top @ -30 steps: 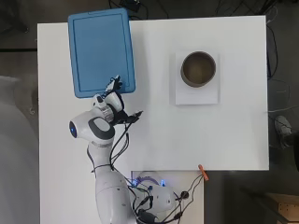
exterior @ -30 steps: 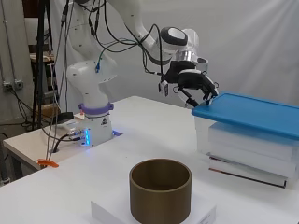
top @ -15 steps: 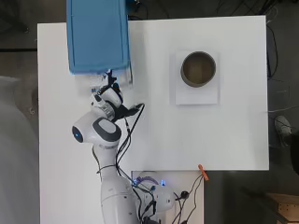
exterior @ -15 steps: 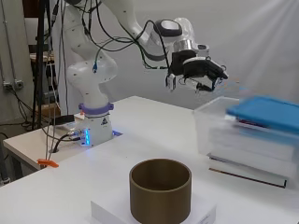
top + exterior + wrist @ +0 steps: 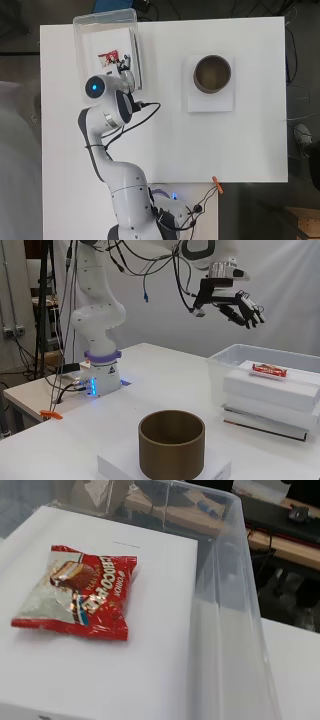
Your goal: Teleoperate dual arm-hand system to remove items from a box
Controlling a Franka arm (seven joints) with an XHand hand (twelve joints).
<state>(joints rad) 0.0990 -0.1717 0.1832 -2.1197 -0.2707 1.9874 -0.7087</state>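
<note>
1. Overhead view: my arm reaches up the table to the clear plastic box (image 5: 80, 30) at the top left. The hand (image 5: 125, 65) is mostly hidden under the wrist; only dark fingertips show, over the box's right side, so I cannot judge its spread here. The red snack packet (image 5: 107, 57) lies inside on a white block (image 5: 105, 45), just left of the fingertips. A brown cup (image 5: 212, 73) sits on a white pad (image 5: 210, 102), well apart to the right.

2. Side view: my hand (image 5: 227, 302) hangs above the box (image 5: 220, 372), fingers spread and nearly straight, holding nothing, touching nothing. The packet (image 5: 269, 370) lies flat on the white block (image 5: 270, 387), its long axis running across the view.

3. Wrist view: the packet (image 5: 80, 592) lies flat beside the box wall (image 5: 220, 615), printed face up, one short end toward the wall.
</note>
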